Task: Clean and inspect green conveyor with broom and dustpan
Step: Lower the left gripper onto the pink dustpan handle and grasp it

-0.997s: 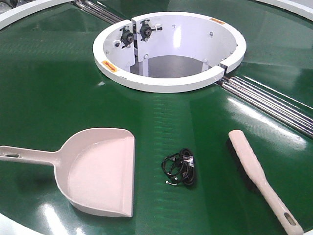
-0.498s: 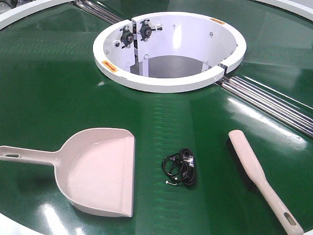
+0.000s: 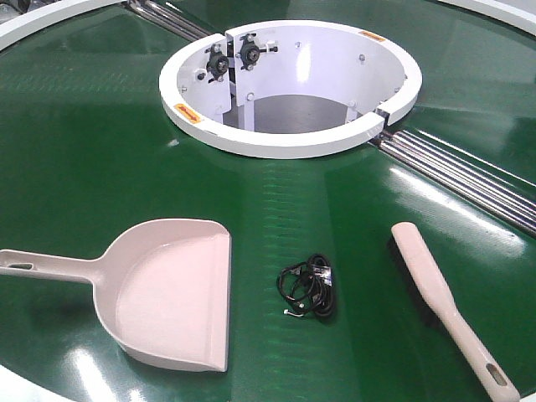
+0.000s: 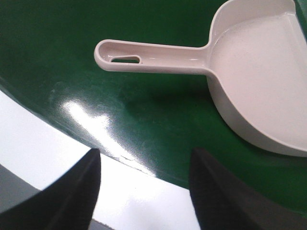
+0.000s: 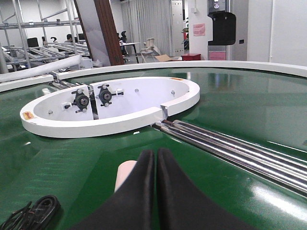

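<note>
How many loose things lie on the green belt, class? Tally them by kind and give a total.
Dustpan: 1
Broom: 1
Black cable bundle: 1
Total: 3

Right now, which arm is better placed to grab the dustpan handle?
Left. The left claw, open, faces the handle of the dustpan; the right claw is shut by the broom tip, beyond the black cable.
</note>
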